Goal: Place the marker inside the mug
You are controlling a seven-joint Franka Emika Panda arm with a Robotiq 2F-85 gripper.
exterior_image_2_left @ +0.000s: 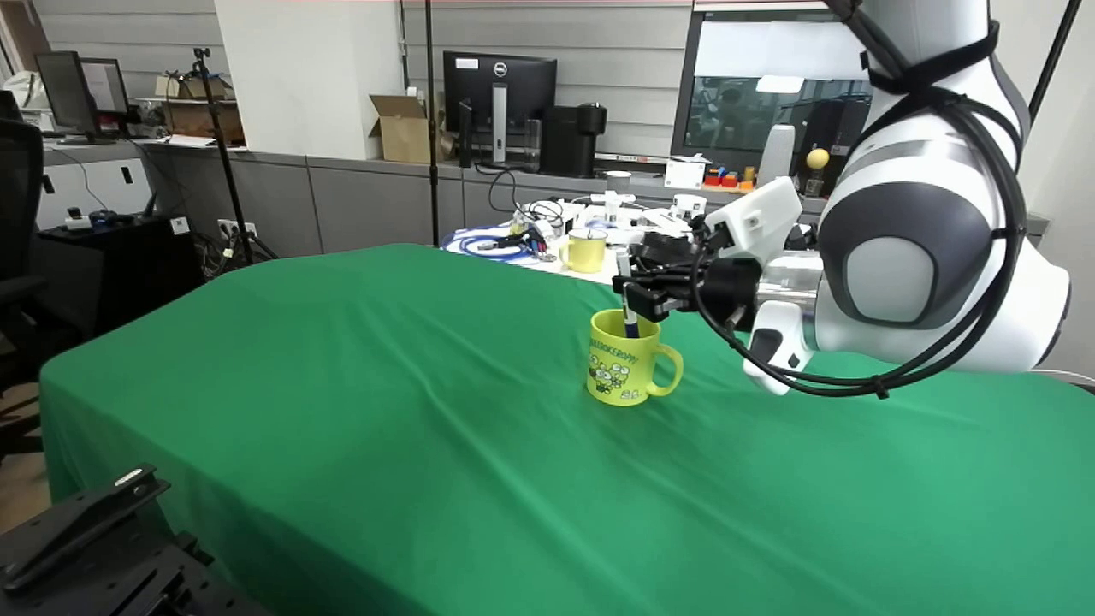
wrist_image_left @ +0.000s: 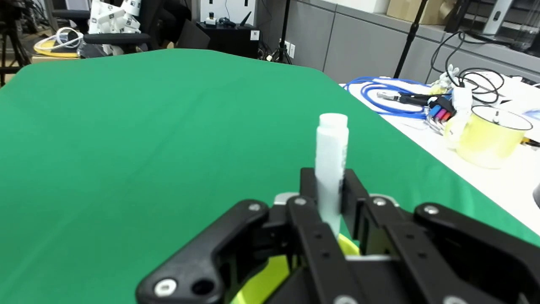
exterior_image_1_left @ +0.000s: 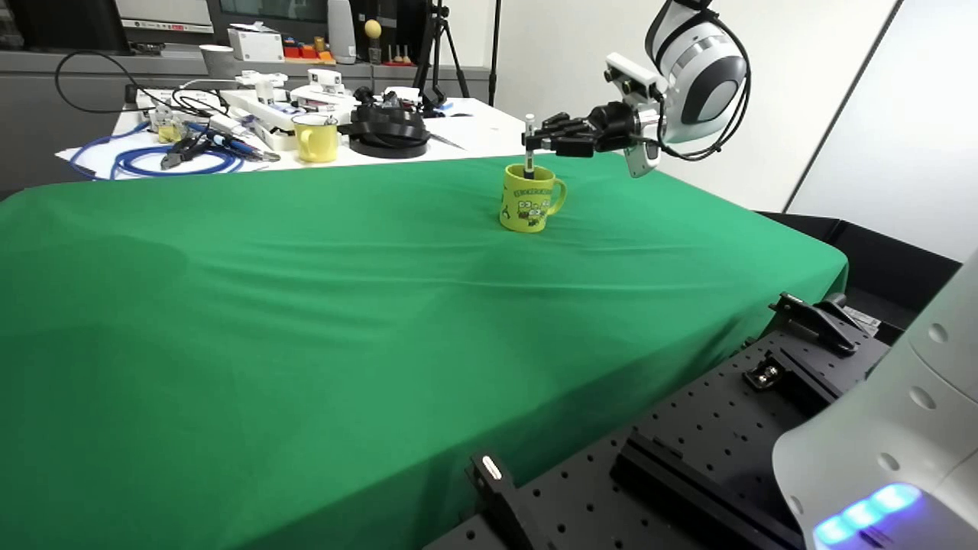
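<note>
The bright yellow mug [exterior_image_1_left: 523,205] stands upright on the green cloth, its handle to the right in both exterior views [exterior_image_2_left: 612,368]. My gripper [exterior_image_1_left: 530,142] is just above the mug's rim and is shut on the white marker [exterior_image_1_left: 529,162], holding it nearly upright. The marker's dark lower end reaches into the mug's opening in both exterior views [exterior_image_2_left: 630,328]. In the wrist view, the marker [wrist_image_left: 331,156] stands between the fingertips [wrist_image_left: 329,188]. Parts of the mug [wrist_image_left: 268,280] show below the fingers. The marker's lower end is hidden there.
A white table [exterior_image_1_left: 474,137] adjoins the green-covered table [exterior_image_1_left: 306,321]. On it are a paler yellow mug [exterior_image_1_left: 317,139], blue cable [exterior_image_1_left: 176,160], tools and a black coiled item [exterior_image_1_left: 388,131]. Black clamps and rails [exterior_image_1_left: 688,489] lie along the robot's base edge.
</note>
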